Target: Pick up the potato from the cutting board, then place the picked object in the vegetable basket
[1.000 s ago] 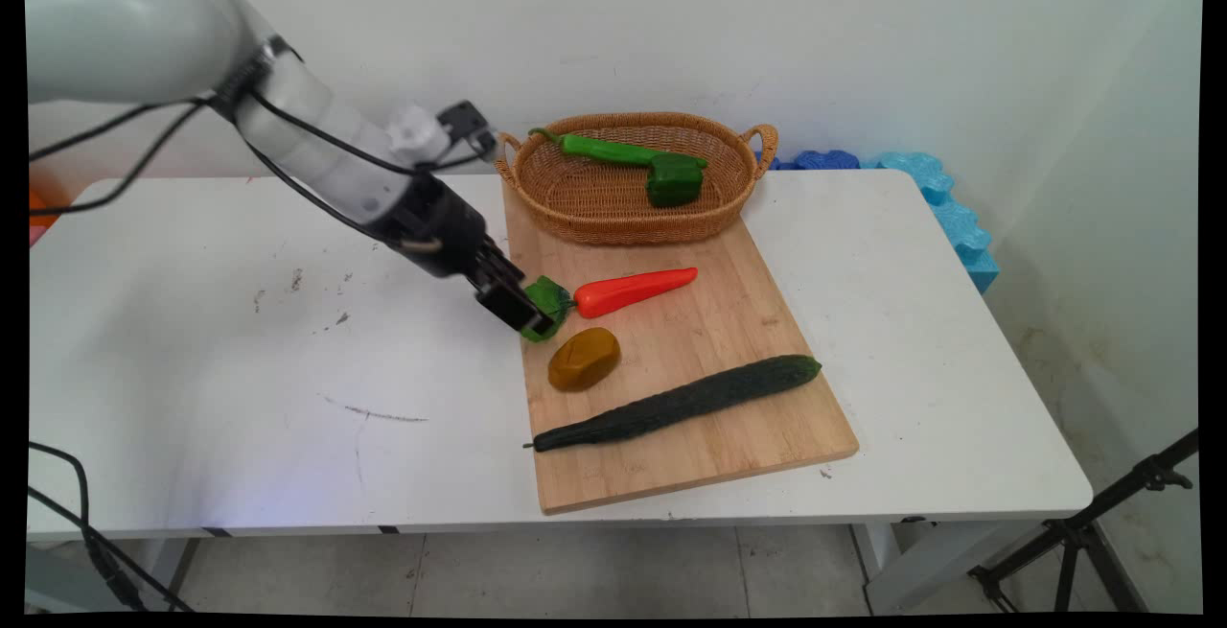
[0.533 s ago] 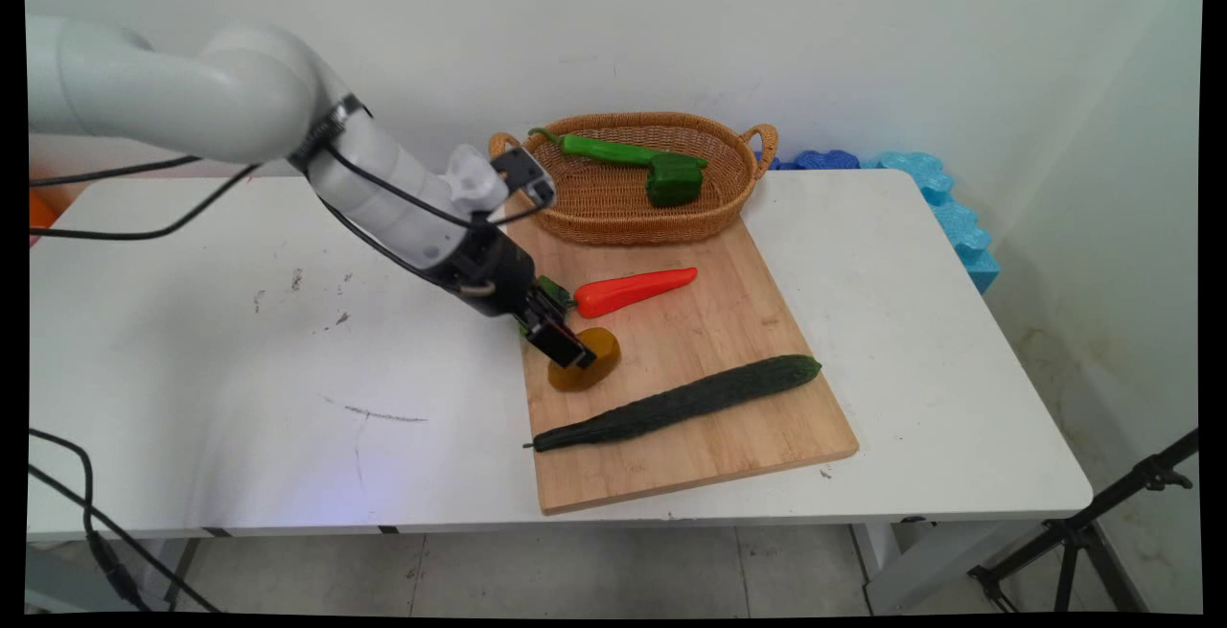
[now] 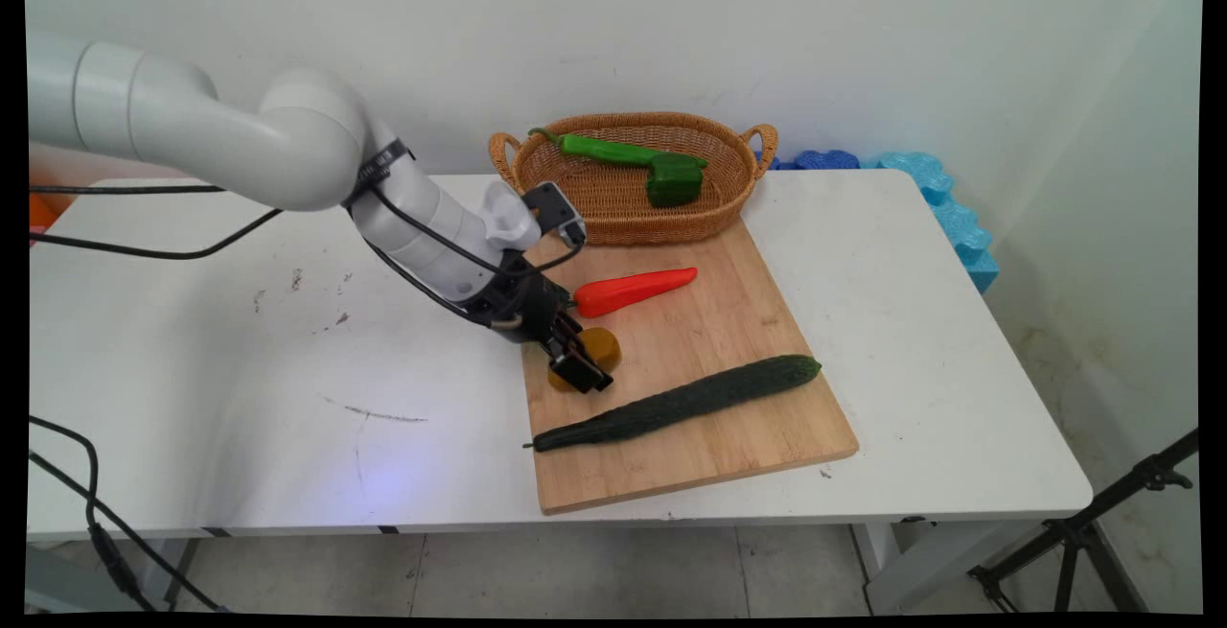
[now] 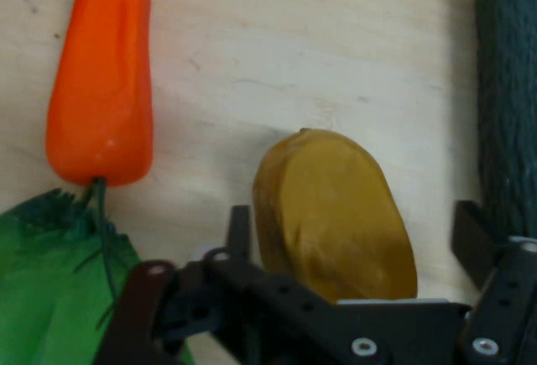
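fingers point(image 4: 237, 229) apart astride potato point(image 3: 603, 345) on wooden board point(image 3: 709, 436), white table point(image 3: 240, 398).

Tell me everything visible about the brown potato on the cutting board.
The potato is a smooth, yellow-brown oval, whole, lying flat on the wooden cutting board near its left edge, between the orange-red pepper and the dark cucumber, touching neither. The open gripper straddles it, one finger on each side; contact with the fingers cannot be told.

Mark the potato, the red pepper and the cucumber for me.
potato point(image 4: 336, 214), hand view, middle of its top face.
red pepper point(image 3: 633, 290), main view, mid-body.
cucumber point(image 3: 681, 402), main view, middle of its length.
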Tool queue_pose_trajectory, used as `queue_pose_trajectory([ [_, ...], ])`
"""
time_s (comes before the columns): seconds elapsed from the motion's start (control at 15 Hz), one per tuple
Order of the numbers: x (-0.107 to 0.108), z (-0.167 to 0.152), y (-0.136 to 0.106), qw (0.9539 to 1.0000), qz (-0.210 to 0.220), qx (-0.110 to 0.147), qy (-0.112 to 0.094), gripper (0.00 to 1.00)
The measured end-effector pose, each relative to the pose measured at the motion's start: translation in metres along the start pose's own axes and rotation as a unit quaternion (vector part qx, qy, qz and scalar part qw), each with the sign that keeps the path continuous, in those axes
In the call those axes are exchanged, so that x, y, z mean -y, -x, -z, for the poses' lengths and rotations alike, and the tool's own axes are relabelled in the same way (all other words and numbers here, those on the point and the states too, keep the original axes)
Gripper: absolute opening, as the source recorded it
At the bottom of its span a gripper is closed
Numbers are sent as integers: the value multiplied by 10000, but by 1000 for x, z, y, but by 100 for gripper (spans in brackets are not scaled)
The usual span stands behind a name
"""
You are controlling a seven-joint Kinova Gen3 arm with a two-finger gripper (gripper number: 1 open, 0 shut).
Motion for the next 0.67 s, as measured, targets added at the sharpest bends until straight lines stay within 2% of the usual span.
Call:
queue_pose_trajectory([
  [0.07, -2, -2, 0, 10000, -29, 0, -19, 0],
  [0.67, -4, -6, -5, 9995, -239, -82, -183, 0],
])
